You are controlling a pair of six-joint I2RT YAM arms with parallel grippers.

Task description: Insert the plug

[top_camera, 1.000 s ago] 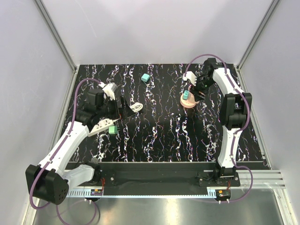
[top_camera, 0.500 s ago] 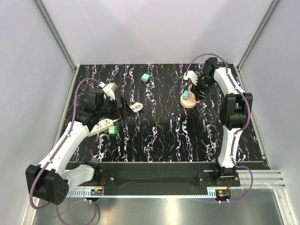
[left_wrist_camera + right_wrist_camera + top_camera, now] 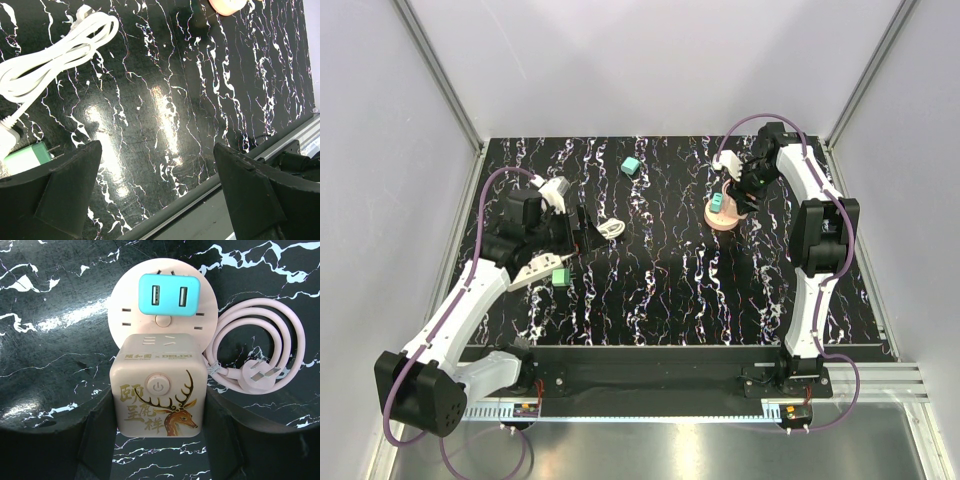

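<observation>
A small teal plug [image 3: 169,295] sits flat against the round face of a pink socket [image 3: 158,390], in the upper middle of that face, just above the socket's cube-shaped body. The plug's long axis runs side to side. Its broad front, with two upright USB slots side by side, is turned away from the socket toward the right wrist camera, and its back is against the pink face. Whether it is pushed fully home cannot be told. The right gripper [image 3: 159,407] holds the pink socket, one dark finger pressed to each side of the cube body, which shows a power button and a gold deer drawing. A pink cord [image 3: 255,347] lies coiled just beside the socket, its pronged end inside the loop. Everything rests on a glossy black table [image 3: 660,290] veined with white, closed in by pale lilac-grey walls [image 3: 650,60] with metal posts [image 3: 440,75] at the back corners. Well apart from the pink socket, on the left arm's side, the left gripper [image 3: 157,160] hangs well above the table with its fingers spread wide, holding nothing. Near it lie a coiled white cord [image 3: 50,55], a white strip [image 3: 533,269] and a bright green cube [image 3: 561,276]. A second teal cube [image 3: 631,166] lies alone, farther back than the pink socket and toward the left arm's side.
</observation>
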